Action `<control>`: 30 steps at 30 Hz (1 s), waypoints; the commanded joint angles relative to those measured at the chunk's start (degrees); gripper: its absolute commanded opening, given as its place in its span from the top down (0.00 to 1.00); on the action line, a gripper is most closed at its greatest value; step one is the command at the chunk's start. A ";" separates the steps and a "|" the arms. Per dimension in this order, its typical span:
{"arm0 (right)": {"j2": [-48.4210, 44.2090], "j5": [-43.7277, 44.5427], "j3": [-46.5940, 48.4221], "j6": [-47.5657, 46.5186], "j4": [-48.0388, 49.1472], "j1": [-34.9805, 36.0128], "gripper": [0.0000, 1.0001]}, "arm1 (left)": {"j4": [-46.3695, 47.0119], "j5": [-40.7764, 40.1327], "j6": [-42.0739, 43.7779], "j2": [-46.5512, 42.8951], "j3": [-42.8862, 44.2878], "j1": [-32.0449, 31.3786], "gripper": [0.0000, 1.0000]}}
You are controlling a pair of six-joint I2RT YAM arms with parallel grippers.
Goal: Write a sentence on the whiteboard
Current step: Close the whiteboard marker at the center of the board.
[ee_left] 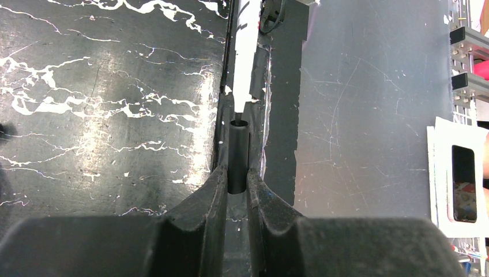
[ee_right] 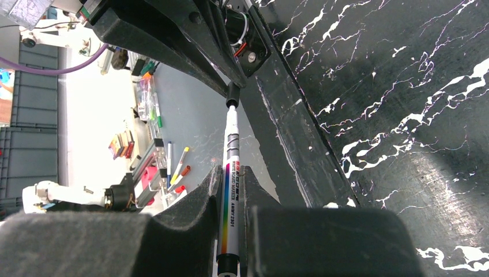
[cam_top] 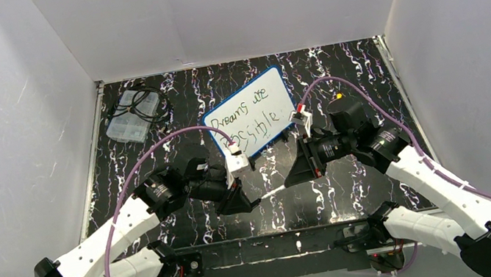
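Marbled black table (cam_top: 366,75), whiteboard (cam_top: 278,91) toward its far edge, sentence (cam_top: 252,116) written. My left gripper (ee_left: 236,173) clamped the cap (ee_left: 238,147); my right gripper (ee_right: 230,173) clamped the marker (ee_right: 231,141). Capping well would need aligned axes and a straight push.

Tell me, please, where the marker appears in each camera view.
Top external: marker low centre, bridging left hand and right hand.
Left wrist: marker top centre, reaching down to the cap in the left hand.
Right wrist: marker centre, gripped by the right hand.
Shared landmark: the marbled table.
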 commanded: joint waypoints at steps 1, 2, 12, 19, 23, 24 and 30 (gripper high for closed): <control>-1.18 -0.52 1.86 0.80 2.23 0.20 0.99 | -0.25 1.26 -0.04 -1.25 -0.01 0.20 1.00; -1.11 -0.61 1.64 0.79 2.12 0.20 0.99 | -0.16 1.30 0.02 -1.28 0.08 0.18 1.00; -0.40 -1.53 0.59 0.73 2.33 0.20 0.99 | 0.07 1.46 0.17 -0.75 0.80 0.23 1.00; 0.65 -1.86 0.50 0.07 2.12 0.20 0.99 | 0.29 1.65 0.30 -0.58 1.03 0.22 1.00; 0.95 -2.30 0.50 -0.14 2.12 0.20 0.99 | 0.46 1.83 0.36 -0.24 1.31 0.23 1.00; 1.04 -2.37 0.50 -0.13 2.19 0.20 0.99 | 0.47 1.79 0.39 -0.09 1.42 0.24 1.00; 1.72 -3.18 0.35 -0.42 2.38 0.19 0.99 | 0.76 1.92 0.47 1.73 2.86 0.18 1.00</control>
